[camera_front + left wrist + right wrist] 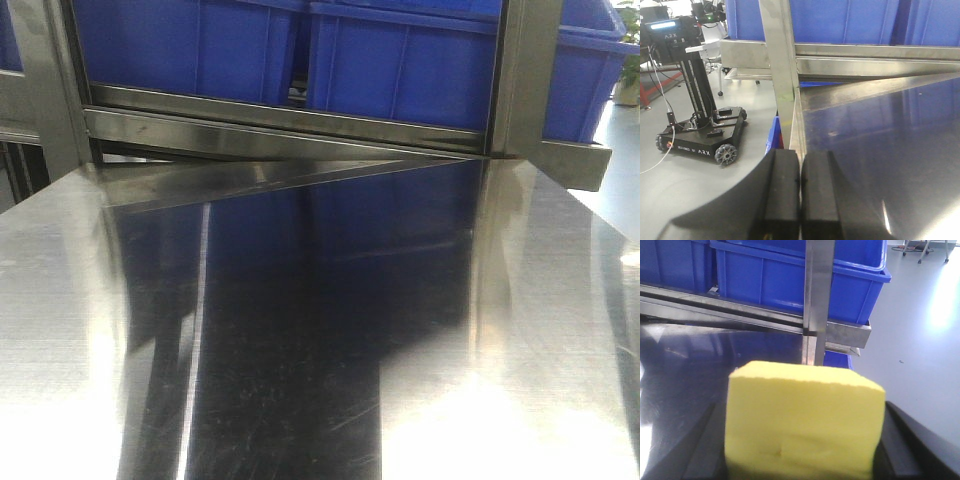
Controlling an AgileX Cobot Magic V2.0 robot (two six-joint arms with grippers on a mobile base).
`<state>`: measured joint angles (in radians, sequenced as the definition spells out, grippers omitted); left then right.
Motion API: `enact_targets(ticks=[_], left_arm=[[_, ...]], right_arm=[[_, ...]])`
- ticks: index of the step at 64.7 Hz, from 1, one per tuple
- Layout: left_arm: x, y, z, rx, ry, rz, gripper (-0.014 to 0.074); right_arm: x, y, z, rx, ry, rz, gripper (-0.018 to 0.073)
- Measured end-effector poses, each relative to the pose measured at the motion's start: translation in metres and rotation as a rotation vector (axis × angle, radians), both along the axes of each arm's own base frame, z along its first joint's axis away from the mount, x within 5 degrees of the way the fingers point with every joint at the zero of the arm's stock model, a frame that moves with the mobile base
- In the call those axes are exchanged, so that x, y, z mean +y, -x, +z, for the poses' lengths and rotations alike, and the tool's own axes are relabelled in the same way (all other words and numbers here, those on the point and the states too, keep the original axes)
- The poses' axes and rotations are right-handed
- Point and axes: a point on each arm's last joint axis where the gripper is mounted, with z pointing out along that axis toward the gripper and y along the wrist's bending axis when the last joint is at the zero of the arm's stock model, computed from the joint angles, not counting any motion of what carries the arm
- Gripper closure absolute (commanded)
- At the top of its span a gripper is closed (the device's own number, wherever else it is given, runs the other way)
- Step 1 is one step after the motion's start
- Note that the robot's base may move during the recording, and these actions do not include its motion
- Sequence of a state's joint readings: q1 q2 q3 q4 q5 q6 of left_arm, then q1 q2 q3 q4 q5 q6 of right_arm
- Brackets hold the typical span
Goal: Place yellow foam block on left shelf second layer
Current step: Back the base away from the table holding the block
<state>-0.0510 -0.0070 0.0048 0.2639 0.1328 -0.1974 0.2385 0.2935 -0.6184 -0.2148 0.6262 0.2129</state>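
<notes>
The yellow foam block (pixel 802 422) fills the lower middle of the right wrist view, clamped between the two black fingers (pixel 905 447) of my right gripper (pixel 802 440), above the shiny steel shelf surface (pixel 685 365). My left gripper (pixel 800 187) is shut with nothing in it, its fingers pressed together over the left edge of the steel surface (pixel 890 140) beside a shelf post (pixel 782 75). Neither gripper nor the block shows in the front view, which holds only the steel surface (pixel 320 330) and bins above it.
Blue plastic bins (pixel 400 60) sit on the layer above, behind a steel rail (pixel 290 125) and uprights (pixel 816 295). A black wheeled robot base (pixel 702 132) stands on the grey floor to the left. Open floor (pixel 920 340) lies right of the shelf.
</notes>
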Motion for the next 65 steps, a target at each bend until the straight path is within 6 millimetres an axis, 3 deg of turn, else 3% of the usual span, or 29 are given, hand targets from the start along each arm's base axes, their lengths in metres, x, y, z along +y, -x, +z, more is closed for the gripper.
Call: enact_targets(ticks=[65], left_arm=[[0.0,0.0,0.0,0.0,0.0,0.0,0.046]], right_arm=[[0.0002,-0.0002,-0.0005,0.001,0.003,0.005,0.0239]])
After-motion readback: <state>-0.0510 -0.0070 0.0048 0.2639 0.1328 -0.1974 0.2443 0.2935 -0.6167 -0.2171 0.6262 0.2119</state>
